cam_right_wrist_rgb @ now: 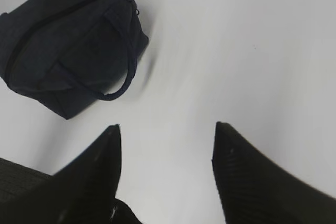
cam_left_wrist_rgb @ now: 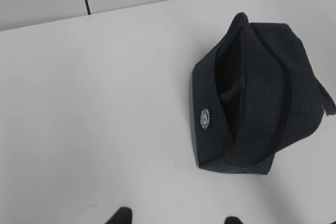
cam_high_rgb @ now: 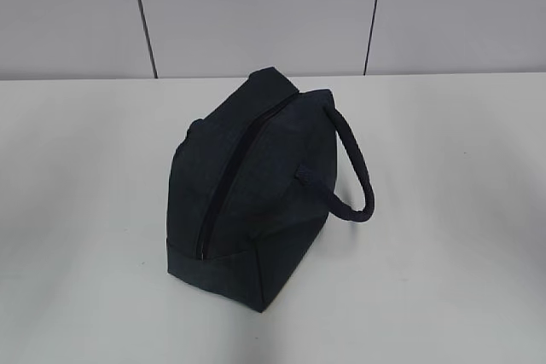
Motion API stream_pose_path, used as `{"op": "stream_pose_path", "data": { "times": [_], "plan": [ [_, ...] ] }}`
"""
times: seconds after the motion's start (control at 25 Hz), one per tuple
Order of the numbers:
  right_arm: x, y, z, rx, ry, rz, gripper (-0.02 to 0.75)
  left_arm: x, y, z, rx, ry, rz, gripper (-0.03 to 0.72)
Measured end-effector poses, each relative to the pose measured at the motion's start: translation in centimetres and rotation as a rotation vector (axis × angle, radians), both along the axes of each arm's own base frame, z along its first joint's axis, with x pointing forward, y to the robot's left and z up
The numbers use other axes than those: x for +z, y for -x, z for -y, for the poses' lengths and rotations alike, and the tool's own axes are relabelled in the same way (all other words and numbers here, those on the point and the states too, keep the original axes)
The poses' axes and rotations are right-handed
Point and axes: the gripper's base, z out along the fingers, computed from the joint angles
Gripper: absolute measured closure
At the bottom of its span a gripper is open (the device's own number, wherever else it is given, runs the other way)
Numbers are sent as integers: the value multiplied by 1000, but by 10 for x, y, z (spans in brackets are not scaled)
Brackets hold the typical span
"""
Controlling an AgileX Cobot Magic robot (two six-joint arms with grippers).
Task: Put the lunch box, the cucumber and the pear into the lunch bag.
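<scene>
The dark navy lunch bag (cam_high_rgb: 256,185) stands in the middle of the white table with its top zipper (cam_high_rgb: 226,185) shut and its padded loop handle (cam_high_rgb: 357,168) hanging to the right. In the left wrist view the lunch bag (cam_left_wrist_rgb: 252,108) lies at the right, well ahead of my left gripper (cam_left_wrist_rgb: 176,220), which is open over bare table. My right gripper (cam_right_wrist_rgb: 167,129) is open and empty, with the lunch bag (cam_right_wrist_rgb: 68,40) to its upper left. Neither gripper shows in the exterior view. The lunch box, cucumber and pear are out of view.
A grey panelled wall (cam_high_rgb: 256,14) rises behind the table's far edge. White tabletop (cam_high_rgb: 85,210) surrounds the bag on all sides.
</scene>
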Motion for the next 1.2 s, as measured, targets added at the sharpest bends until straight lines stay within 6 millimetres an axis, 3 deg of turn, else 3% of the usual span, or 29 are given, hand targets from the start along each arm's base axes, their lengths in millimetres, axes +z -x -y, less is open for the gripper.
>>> {"op": "stream_pose_path", "data": {
  "times": [0.4,0.6,0.92,1.08,1.2],
  "plan": [
    [-39,105,27,-34,18,165,307,-81,70,-22,11,10,-5,368],
    [-68,144,35,-38,4,244,307,-101,110,-34,14,43,81,368],
    [-137,164,39,-40,5,251,308,-109,158,-51,20,84,278,368],
    [-163,157,38,-38,13,227,308,-117,154,-55,52,29,271,368],
    [-172,150,37,-28,26,224,308,-124,149,-56,66,2,263,368]
  ]
}}
